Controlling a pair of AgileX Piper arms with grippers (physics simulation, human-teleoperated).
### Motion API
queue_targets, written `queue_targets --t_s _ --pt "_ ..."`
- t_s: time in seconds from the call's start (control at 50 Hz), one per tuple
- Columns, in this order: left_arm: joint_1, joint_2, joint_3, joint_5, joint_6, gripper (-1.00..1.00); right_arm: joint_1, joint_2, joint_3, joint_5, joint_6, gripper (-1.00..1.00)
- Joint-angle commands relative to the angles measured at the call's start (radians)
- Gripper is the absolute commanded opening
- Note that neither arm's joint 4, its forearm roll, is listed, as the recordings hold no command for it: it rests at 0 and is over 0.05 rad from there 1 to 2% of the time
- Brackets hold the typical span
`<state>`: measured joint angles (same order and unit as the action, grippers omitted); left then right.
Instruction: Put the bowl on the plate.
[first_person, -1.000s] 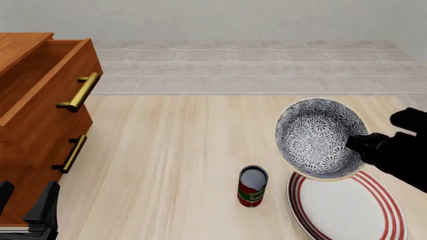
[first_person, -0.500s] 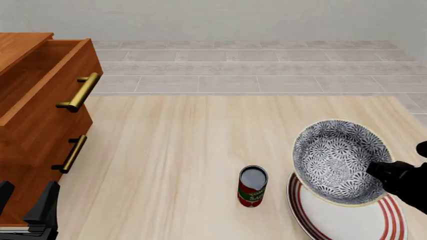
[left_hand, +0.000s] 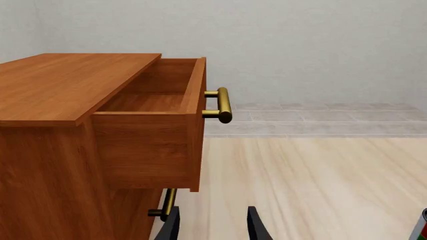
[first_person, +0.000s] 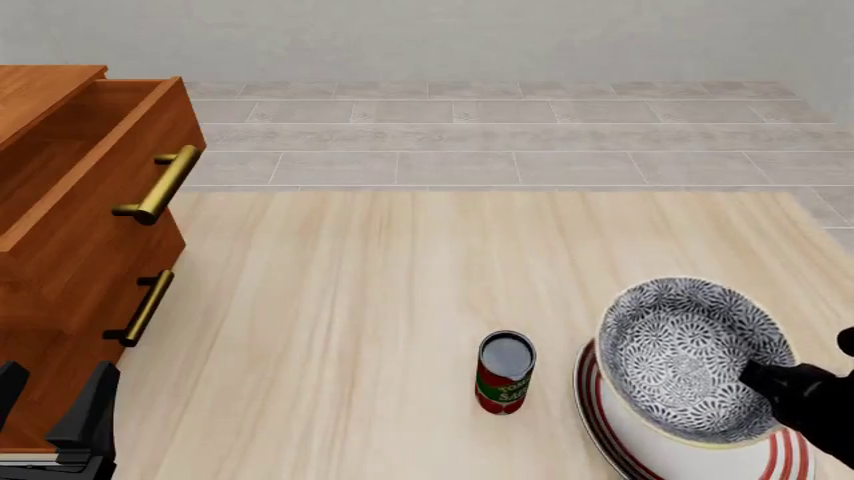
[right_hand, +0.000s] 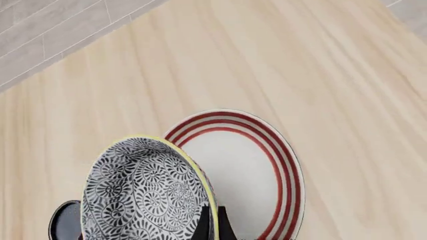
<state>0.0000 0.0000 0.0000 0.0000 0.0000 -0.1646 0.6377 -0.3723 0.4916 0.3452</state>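
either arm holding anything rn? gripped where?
Right end effector holds the bowl by its rim, one finger inside, one outside, above the plate. Left end effector is open, holding nothing.

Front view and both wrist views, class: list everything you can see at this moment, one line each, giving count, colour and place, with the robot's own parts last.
bowl: one, grey-and-white floral with pale yellow rim, tilted above the plate at the table's near right, held at its rim.
plate: one, white with red rings, flat on the table under the bowl.
can: one, red and green label with grey top, upright on the table left of the plate.
drawer cabinet: one, reddish-brown wood with brass handles, at the left, top drawer open.
table: one, pale wood.
right gripper: one, black, shut on the bowl's rim.
left gripper: one, black, open, low beside the cabinet, holding nothing.
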Motion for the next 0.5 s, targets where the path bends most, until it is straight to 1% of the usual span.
queue_targets --t_s 0.02,0.18,0.24,0.32,0.5 --pt "0.0 0.0 0.0 0.0 0.0 1.0 -0.037 -0.01 0.043 -0.014 -0.005 -1.0" --pt "0.0 0.0 0.0 0.0 0.0 1.0 -0.066 -0.013 0.081 -0.029 -0.014 -1.0" --pt "0.0 0.0 0.0 0.0 0.0 1.0 -0.067 -0.018 0.096 -0.035 -0.008 -1.0" --pt "0.0 0.0 0.0 0.0 0.0 1.0 -0.069 -0.021 0.135 -0.058 -0.001 -1.0" --pt "0.0 0.0 0.0 0.0 0.0 1.0 -0.077 0.013 0.171 -0.121 0.006 -1.0"
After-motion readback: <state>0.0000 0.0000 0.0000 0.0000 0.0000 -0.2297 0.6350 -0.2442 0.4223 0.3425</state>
